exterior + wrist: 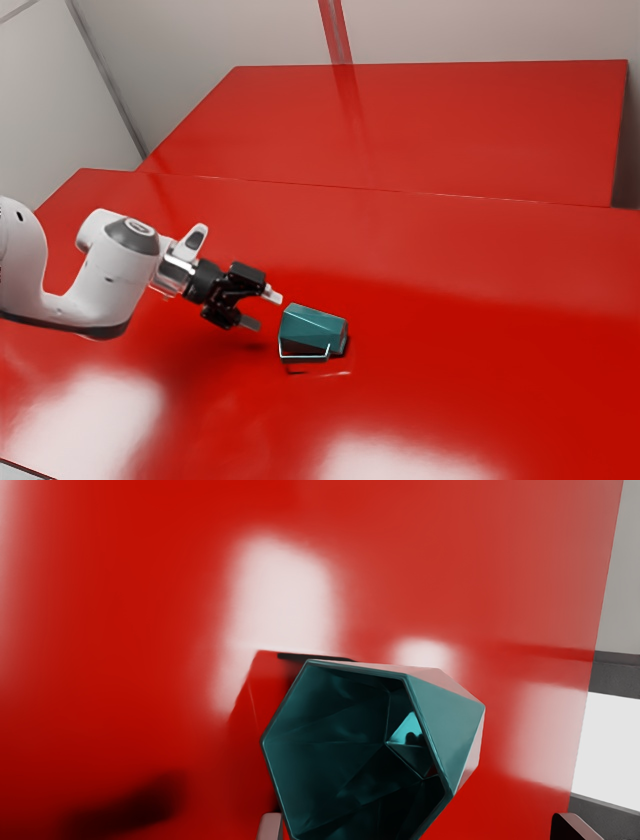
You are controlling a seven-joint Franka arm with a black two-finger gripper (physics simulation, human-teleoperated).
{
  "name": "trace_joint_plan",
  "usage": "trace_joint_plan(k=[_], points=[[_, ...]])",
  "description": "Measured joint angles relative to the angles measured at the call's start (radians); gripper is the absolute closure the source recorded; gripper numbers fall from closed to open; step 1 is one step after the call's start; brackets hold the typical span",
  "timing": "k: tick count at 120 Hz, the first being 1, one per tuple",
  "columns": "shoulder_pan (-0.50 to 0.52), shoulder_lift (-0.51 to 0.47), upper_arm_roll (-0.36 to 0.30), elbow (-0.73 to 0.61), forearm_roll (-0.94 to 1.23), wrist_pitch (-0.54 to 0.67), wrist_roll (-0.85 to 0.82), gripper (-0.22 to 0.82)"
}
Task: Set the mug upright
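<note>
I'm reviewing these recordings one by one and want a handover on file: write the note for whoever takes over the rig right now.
Claw: open, fingers apart, just short of the mug and not gripping it.
Mug: teal, faceted, lying on its side on the red table, its mouth turned toward the claw.
Done: the claw is lined up near the mug's open end; no hold on it shows.
Left: grip the mug, turn it upright, set it on its base, let go. I'd check the finger placement at the rim before closing.
</note>
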Motion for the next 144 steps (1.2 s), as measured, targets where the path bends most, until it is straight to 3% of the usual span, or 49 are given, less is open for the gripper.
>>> trace_joint_plan(k=[107, 144], points=[[-0.117, 0.044, 0.000, 0.000, -0.117, 0.004, 0.249, 0.03], [-0.117, 0.045, 0.000, 0.000, -0.132, 0.005, 0.279, 0.25]])
